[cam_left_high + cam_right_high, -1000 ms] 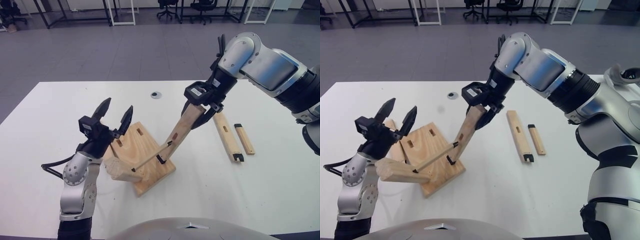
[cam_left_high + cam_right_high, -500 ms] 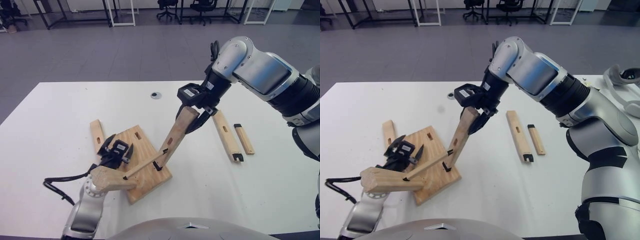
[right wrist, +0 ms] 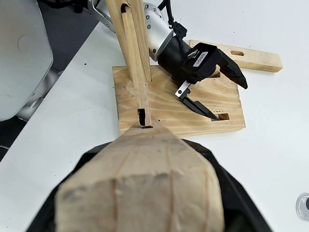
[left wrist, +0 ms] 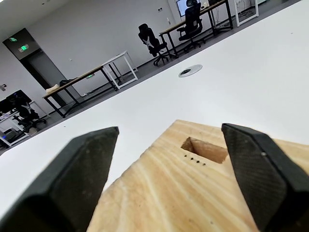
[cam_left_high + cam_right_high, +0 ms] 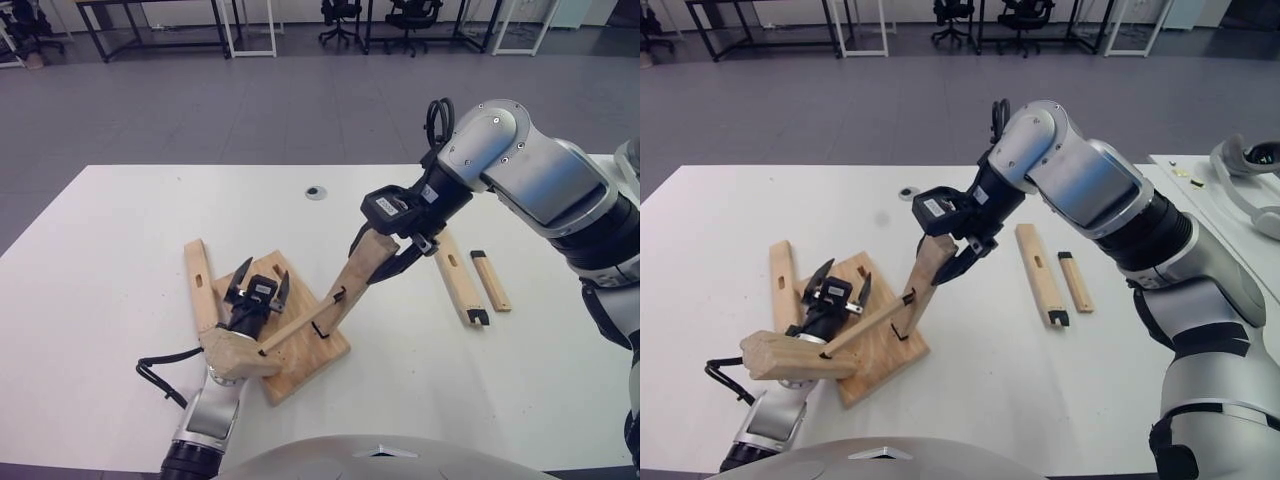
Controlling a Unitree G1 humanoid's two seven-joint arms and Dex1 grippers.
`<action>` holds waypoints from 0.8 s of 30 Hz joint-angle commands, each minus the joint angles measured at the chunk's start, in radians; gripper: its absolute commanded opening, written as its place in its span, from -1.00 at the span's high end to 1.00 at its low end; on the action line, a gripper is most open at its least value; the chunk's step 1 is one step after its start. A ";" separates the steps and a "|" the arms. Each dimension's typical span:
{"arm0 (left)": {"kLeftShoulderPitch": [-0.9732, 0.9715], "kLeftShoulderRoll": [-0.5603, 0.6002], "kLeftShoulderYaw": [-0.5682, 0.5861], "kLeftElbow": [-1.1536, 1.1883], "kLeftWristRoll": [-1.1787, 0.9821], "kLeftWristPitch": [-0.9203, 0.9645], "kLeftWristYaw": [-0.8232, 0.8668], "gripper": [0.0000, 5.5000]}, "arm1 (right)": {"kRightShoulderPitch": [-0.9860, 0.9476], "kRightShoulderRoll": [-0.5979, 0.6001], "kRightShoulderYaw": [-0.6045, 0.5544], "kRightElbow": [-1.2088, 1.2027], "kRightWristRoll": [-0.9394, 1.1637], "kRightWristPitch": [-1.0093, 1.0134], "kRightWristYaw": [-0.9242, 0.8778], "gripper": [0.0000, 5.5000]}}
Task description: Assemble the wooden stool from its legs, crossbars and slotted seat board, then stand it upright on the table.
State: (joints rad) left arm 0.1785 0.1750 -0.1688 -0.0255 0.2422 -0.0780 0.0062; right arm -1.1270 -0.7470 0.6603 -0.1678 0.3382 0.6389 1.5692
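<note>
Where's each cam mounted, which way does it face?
Left eye view: head, looking forward-down over the table; both arms, left pincer open above the seat board, right pincer gripping a leg.
Right eye view: same head, same scene, offset sideways.
Left wrist view: left wrist, along its open fingers at the seat board's slot.
Right wrist view: right wrist, down the gripped leg.
Shared: seat board shows in all four; right wrist view also catches the left pincer.

Stool parts, counted: seven wooden pieces, plus one fitting.
Four legs: a raised leg [image 5: 360, 272] and a low leg [image 5: 235, 352], a left loose leg [image 5: 197, 285] and a right loose leg [image 5: 455, 278]. Two crossbars: a joining crossbar [image 5: 295, 328] and a loose crossbar [image 5: 490, 281]. One slotted seat board [image 5: 312, 360]. One round grommet [image 5: 316, 191].
</note>
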 commanded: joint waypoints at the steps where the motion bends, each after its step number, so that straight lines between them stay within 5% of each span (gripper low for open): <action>1: 0.016 -0.010 -0.002 0.142 -0.021 0.036 -0.027 -0.43 | 0.037 0.102 0.039 -0.017 -0.014 0.028 -0.021 0.25; 11: -0.015 -0.001 0.021 0.110 -0.049 0.053 -0.065 -0.43 | 0.108 0.261 0.111 -0.042 -0.042 0.297 -0.144 0.25; 19: -0.054 -0.003 0.021 0.149 -0.049 0.029 -0.077 -0.43 | 0.134 0.212 -0.088 -0.098 0.100 0.631 -0.203 0.25; 24: -0.076 0.006 0.017 0.174 -0.056 0.010 -0.092 -0.43 | 0.144 0.185 -0.133 -0.151 0.146 0.592 -0.228 -0.23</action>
State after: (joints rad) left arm 0.0812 0.2098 -0.1024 0.0848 0.1787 -0.1184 -0.0546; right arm -1.0049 -0.5934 0.5155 -0.3156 0.4604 1.2487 1.3623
